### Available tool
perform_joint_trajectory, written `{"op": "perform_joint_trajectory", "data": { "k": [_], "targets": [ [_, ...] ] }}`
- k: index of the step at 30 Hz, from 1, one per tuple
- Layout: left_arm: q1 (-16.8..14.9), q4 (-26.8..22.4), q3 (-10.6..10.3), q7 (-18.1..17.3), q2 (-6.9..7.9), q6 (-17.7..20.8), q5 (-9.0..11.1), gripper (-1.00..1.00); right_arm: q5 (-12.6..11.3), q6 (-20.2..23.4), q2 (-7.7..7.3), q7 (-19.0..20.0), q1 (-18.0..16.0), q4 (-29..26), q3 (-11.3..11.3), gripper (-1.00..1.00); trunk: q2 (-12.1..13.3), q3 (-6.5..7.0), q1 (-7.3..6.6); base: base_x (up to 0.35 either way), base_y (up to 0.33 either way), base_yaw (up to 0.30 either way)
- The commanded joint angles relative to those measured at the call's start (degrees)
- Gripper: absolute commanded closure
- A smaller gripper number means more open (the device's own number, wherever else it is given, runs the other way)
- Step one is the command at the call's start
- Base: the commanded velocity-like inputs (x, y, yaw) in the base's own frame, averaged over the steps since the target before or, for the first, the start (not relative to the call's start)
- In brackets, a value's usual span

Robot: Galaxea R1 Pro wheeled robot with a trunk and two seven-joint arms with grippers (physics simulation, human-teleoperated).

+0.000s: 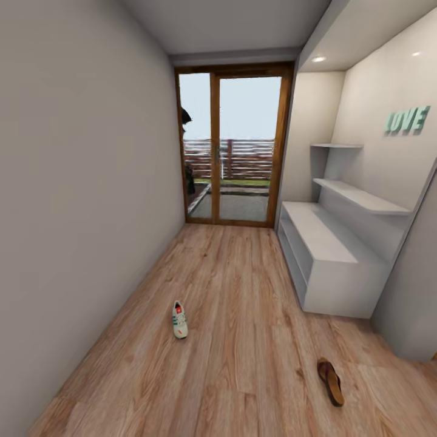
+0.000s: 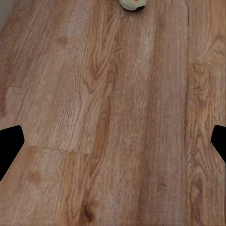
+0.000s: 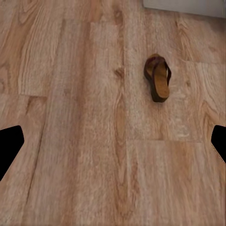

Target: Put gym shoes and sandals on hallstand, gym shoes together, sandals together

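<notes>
From your head view, nothing is put away yet. One gym shoe (image 1: 179, 320) lies on the floor (image 1: 243, 291) near the left wall. One sandal (image 1: 331, 380) lies near right. The rack (image 1: 328, 243) on the right is bare, and nothing blocks the way.

Left wrist: the shoe's end (image 2: 132, 4) shows far ahead. The left fingers (image 2: 113, 141) are wide open, holding nothing.

Right wrist: the sandal (image 3: 158, 77) lies ahead. The right fingers (image 3: 113, 141) are wide open, holding nothing.

Brightness: even, soft, fairly bright.
Source: daylight through the glass door (image 1: 233, 145); one ceiling spot above the hallstand (image 1: 331, 255).
Shadows: faint (barely any under the sandal (image 3: 158, 77)).
Distortion: walls bow near the image edges.
Sharpness: wrist views slightly soft.
</notes>
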Motion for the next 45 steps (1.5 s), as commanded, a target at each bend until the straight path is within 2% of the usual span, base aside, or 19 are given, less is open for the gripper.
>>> {"op": "perform_joint_trajectory", "data": {
  "k": [1,34,45],
  "targets": [
    [-0.04,0.04,0.01,0.00,0.00,-0.19,0.02,-1.00,-0.51,-0.22,-0.02,0.01,-0.03,0.05,0.15,-1.00,-0.03,-0.06,0.03,0.286,-0.154,0.000],
    [-0.04,0.04,0.01,0.54,0.00,-0.20,0.04,-1.00,-0.51,-0.21,-0.04,0.00,-0.04,0.34,0.22,-1.00,-0.03,-0.06,0.03,0.263,-0.171,0.000],
    [-0.04,0.04,0.01,0.55,0.00,-0.20,0.05,-1.00,-0.51,-0.25,-0.03,-0.02,-0.03,0.34,0.22,-1.00,-0.03,-0.06,0.03,0.151,-0.237,0.000]
  ]
}}
